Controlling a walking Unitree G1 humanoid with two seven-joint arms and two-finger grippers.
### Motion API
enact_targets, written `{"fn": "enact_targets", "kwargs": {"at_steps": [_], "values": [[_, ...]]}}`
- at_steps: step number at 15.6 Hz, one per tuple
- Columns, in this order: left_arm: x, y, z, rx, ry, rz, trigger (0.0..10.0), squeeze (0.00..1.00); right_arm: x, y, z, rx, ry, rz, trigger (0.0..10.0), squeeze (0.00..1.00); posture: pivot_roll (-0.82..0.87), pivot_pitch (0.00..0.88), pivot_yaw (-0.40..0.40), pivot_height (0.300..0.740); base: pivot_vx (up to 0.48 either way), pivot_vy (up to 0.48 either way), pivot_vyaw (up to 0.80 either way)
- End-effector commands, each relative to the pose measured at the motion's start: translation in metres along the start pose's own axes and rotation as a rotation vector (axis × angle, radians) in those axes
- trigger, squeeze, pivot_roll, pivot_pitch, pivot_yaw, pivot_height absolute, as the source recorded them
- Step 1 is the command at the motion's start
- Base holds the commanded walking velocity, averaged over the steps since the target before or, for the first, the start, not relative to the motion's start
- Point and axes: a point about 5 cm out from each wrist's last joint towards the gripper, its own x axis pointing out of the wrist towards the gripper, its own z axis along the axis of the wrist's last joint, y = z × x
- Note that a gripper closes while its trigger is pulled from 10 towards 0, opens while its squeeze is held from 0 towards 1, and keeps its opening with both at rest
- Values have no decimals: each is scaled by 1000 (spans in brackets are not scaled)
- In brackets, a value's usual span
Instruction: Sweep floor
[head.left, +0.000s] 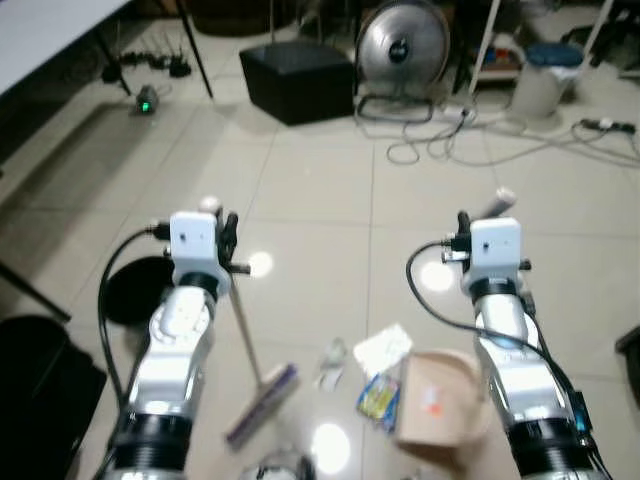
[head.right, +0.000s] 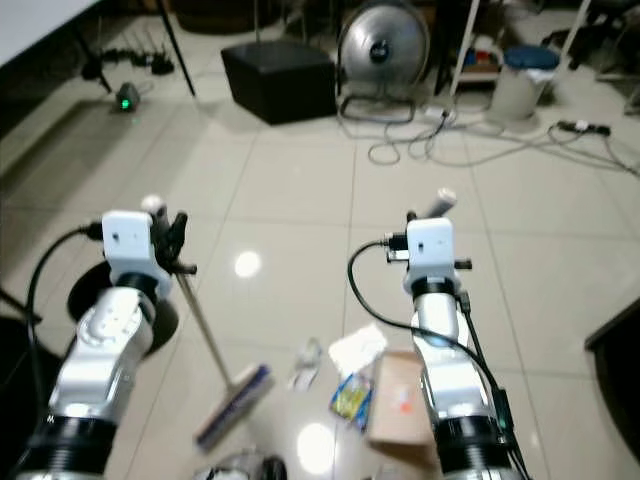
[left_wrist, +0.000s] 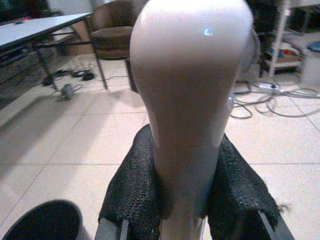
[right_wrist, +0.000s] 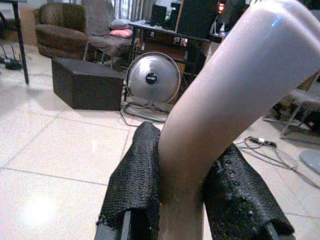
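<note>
We see the left gripper pinching the broom handle between its fingers. The right gripper clamps the dustpan handle. The broom head lies just left of the litter; the dustpan touches it.

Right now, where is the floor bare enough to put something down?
The tiles between the two arms and the black box and fan lie bare. It is crowded low down: broom, dustpan and wrappers. Cables clutter the floor by the fan.

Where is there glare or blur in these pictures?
Left eye view: bright lamp reflections on the tiled floor, soft blur over the litter. Left wrist view: broom handle looms close, with a small highlight. Right wrist view: dustpan handle equally near; fan behind stays sharp.
</note>
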Motion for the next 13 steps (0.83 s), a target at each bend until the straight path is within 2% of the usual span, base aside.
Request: {"fn": "enact_targets", "kwargs": {"at_steps": [1,5,8,9,11,13], "values": [[4,5,8,18,-61,37,10000,0,0,2,3,-16,-35,-3,10000,0,71,206,125,740,0,0,0],[4,-5,5,-47,-140,53,10000,0,-10,4,0,-73,-70,-7,10000,0,54,249,135,740,0,0,0],[10,-18,4,-110,-191,58,10000,0,-14,22,-3,-127,-116,17,10000,0,74,277,142,740,0,0,0],[11,-19,4,-124,-196,65,10000,0,-13,24,-3,-120,-118,12,10000,0,75,278,143,740,0,0,0],[17,-22,0,-160,-201,94,10000,0,-9,38,-4,-75,-114,5,10000,0,78,280,148,740,0,0,0],[18,-28,-7,-140,-182,90,10000,0,-8,51,-8,-66,-82,19,10000,0,86,282,150,740,0,0,0]]}}
